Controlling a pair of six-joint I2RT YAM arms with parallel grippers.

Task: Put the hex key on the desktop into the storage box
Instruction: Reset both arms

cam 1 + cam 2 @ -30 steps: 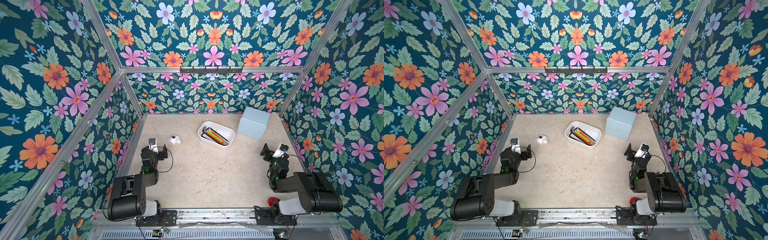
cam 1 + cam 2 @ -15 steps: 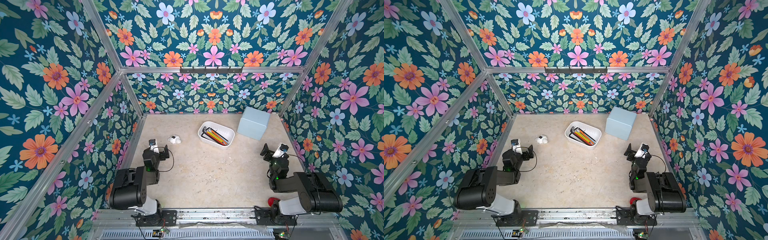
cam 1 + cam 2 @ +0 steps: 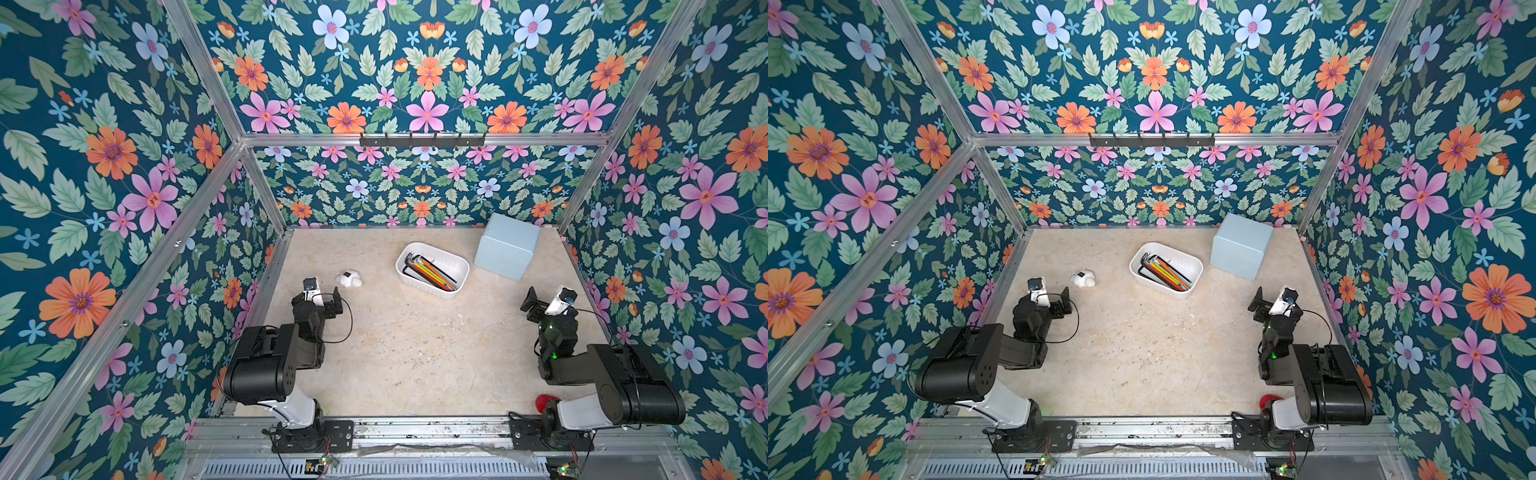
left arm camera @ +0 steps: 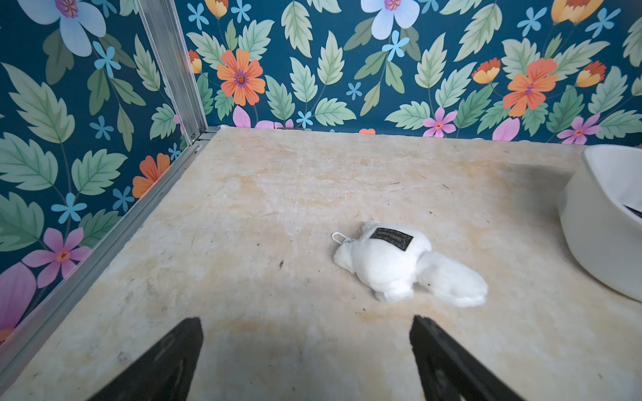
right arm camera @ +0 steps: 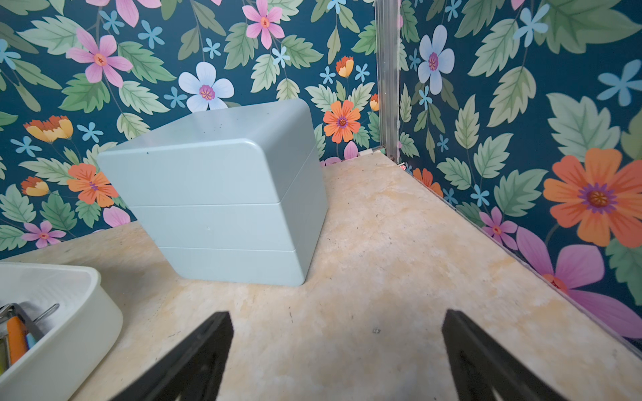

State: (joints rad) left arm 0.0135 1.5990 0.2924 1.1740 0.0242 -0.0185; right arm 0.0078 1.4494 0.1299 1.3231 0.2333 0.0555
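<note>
**Hex keys (image 3: 430, 271): bundled inside storage box (image 3: 458, 281)**

Slim L-shaped metal rods, several sleeved in orange, yellow and red, others bare black or steel. Laid side by side along the length of the tub, bent ends gathered at the end toward the left wall. Seen in both top views (image 3: 1165, 271); orange and steel shafts also glimpsed in the right wrist view (image 5: 17, 338).

Storage box: shallow white plastic tub, rectangular with rounded corners, faintly ribbed inner walls, smooth rolled rim (image 5: 93, 277). Set diagonally on the desktop (image 3: 415, 353), toward the back. Desktop: flat beige, mottled stone-look surface, scuffed, edged with aluminium rails.

Just beside the tub, toward the back right corner: pale blue box (image 3: 505, 247), cube-shaped, matte plastic, rounded edges, two horizontal seams across the sides (image 5: 222, 205). Apart from the tub, not touching.

Left of the tub, well apart: small white plush toy (image 4: 406, 265), fuzzy, with black sewn label and small white loop.

Left gripper (image 4: 305, 361): black fingers spread wide, holding nothing, above bare desktop short of the plush toy.

Right gripper (image 5: 337, 357): black fingers spread wide, holding nothing, facing the pale blue box.
</note>
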